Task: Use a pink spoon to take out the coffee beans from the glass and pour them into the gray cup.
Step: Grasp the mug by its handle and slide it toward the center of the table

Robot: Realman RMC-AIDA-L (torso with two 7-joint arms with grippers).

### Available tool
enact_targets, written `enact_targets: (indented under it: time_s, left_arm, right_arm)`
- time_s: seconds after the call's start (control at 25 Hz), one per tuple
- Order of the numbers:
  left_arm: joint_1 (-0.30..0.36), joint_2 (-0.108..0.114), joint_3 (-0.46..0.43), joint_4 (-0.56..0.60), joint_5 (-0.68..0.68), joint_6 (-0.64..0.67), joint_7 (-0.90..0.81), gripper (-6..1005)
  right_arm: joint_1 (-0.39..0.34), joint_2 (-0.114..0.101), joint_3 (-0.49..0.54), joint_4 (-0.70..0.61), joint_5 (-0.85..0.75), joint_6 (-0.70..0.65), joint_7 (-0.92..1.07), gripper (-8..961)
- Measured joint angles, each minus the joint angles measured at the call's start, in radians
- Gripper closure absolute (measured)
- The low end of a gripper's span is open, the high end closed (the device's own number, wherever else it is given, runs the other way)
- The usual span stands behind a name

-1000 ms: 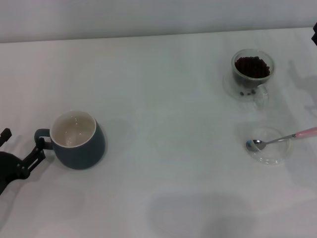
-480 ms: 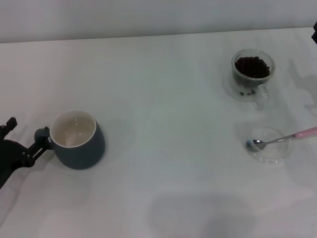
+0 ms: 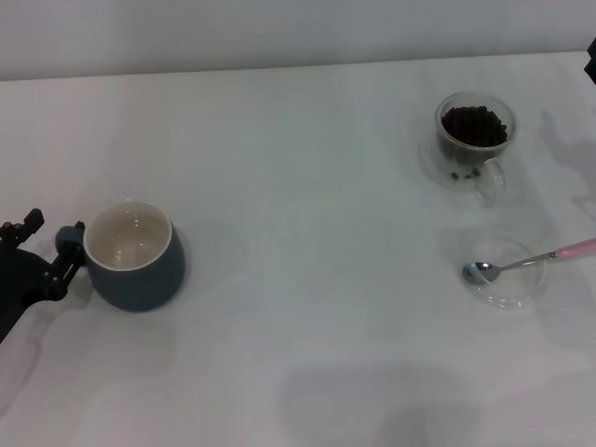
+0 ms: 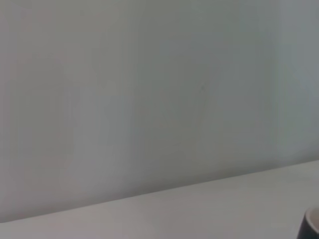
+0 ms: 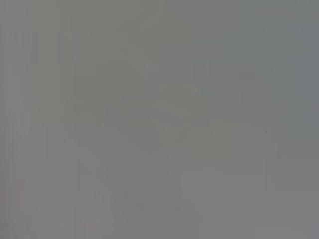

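1. My left gripper [image 3: 58,253] is at the left edge of the table [image 3: 298,168], its fingers closing on the loop handle of the gray cup [image 3: 133,256].
2. The gray cup stands upright near the left edge, toward the front of the table, its cream inside bare as far as I can see.
3. The glass [image 3: 475,140] stands upright toward the far right corner, its handle turned to the front edge, with the coffee beans [image 3: 475,125] piled dark inside it.
4. A few loose beans show low in the glass, under the main pile.
5. The pink spoon [image 3: 529,262] lies across a shallow clear dish [image 3: 506,279] near the right edge, in front of the glass; its metal bowl rests on the dish's left rim and its pink handle points to the right edge.
6. My right gripper shows only as a dark sliver at the far right corner, and I cannot tell how its fingers stand.
7. My left wrist camera catches a blank wall, a strip of table and a dark edge of the gray cup [image 4: 311,226].
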Motion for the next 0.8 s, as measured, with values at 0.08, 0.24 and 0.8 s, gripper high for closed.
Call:
enact_targets:
  time_s: [0.08, 0.24, 0.8]
  left_arm:
    - [0.000, 0.000, -0.001, 0.000, -0.001, 0.000, 0.000, 264]
    - [-0.002, 0.000, -0.001, 0.000, -0.001, 0.000, 0.000, 411]
    - [-0.013, -0.005, -0.001, -0.002, -0.002, 0.000, 0.000, 656]
  right_arm:
    - [0.000, 0.000, 0.000, 0.000, 0.000, 0.000, 0.000, 80]
    - [0.004, 0.000, 0.000, 0.000, 0.000, 0.000, 0.000, 80]
    - [0.025, -0.002, 0.000, 0.000, 0.000, 0.000, 0.000, 81]
